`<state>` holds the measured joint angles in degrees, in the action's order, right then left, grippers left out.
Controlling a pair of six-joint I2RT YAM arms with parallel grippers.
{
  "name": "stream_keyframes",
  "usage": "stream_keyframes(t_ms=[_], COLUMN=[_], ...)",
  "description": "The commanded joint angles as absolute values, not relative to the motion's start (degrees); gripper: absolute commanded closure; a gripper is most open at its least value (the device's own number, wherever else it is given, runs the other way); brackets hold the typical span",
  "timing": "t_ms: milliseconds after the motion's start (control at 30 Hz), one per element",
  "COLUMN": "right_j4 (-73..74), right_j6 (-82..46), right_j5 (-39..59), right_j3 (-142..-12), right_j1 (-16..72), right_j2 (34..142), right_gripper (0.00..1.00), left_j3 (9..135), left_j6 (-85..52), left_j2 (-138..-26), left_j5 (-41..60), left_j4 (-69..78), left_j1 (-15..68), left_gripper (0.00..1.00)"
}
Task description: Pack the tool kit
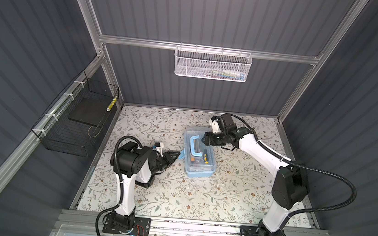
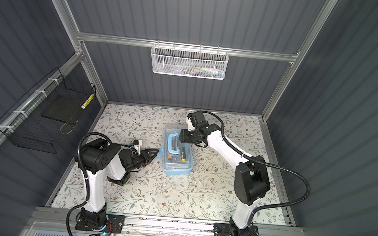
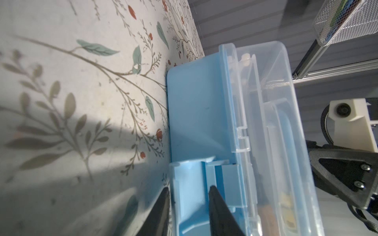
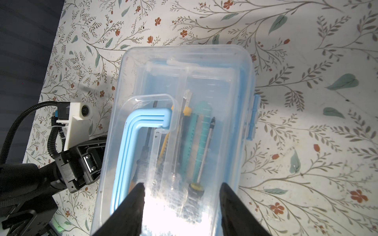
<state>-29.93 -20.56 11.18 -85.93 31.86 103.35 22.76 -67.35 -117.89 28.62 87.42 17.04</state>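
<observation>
Two tools are at the box (image 1: 201, 169), which sits mid-table (image 1: 174, 200), lid down, w/ a screwdriver (image 4: 206, 151) & the rest of the kit inside. The left tool (image 3: 189, 187) straddles the blue latch (image 3: 184, 173) on the box's side. Its fingers are v. close to the flap, but we can't tell if they're clamped. The right tool (image 4: 182, 185) is spread wide over the clear lid (image 4: 184, 61), gripping nothing.

To do this well, we'd press the lid flat w/ the right tool, then swing the latch up over the lid edge till it snaps, w/o shoving the box sideways.

The box's long axis runs back wall to robot base, near end skewed slightly toward the right arm. The latch faces the left arm, and the handle (image 1: 191, 145) lies along that axis.
</observation>
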Motion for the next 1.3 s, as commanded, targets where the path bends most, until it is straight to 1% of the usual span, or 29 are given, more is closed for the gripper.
stream_keyframes(t_ms=[0,200,300,500,733,833,1033,1267], right_j4=[-29.4,-29.3,-29.2,-29.0,-28.7,-28.7,-28.1,-27.8], right_j6=[-20.7,-20.8,-20.7,-20.7,-20.7,-20.7,-21.1,-21.2], right_j5=[11.4,11.3,11.2,11.2,11.3,11.3,11.4,11.4], right_j3=[-85.3,-85.5,-85.6,-85.4,-84.8,-84.8,-84.1,-83.4], right_j1=[31.5,31.4,31.4,31.3,30.9,30.7,30.6,30.7], right_j2=[103.6,103.6,103.8,104.1,104.2,104.4,104.2,103.2], right_gripper=[0.41,0.4,0.4,0.4,0.4,0.4,0.4,0.41], left_j3=[22.7,23.6,24.4,25.3,25.4,25.6,25.2,24.7], left_j6=[-66.4,-61.7,-60.6,-62.0,-63.6,-63.3,-63.3,-62.6], left_j2=[-118.9,-114.2,-113.3,-115.8,-117.4,-116.7,-114.9,-110.7], left_j5=[29.9,30.1,30.6,31.5,32.0,32.0,32.1,31.6], left_j4=[83.6,73.9,71.5,74.1,76.7,75.7,74.9,71.4], left_j1=[17.1,17.1,17.1,17.1,17.1,17.1,17.1,17.1], left_gripper=[0.68,0.71,0.71,0.72,0.77,0.78,0.84,0.83])
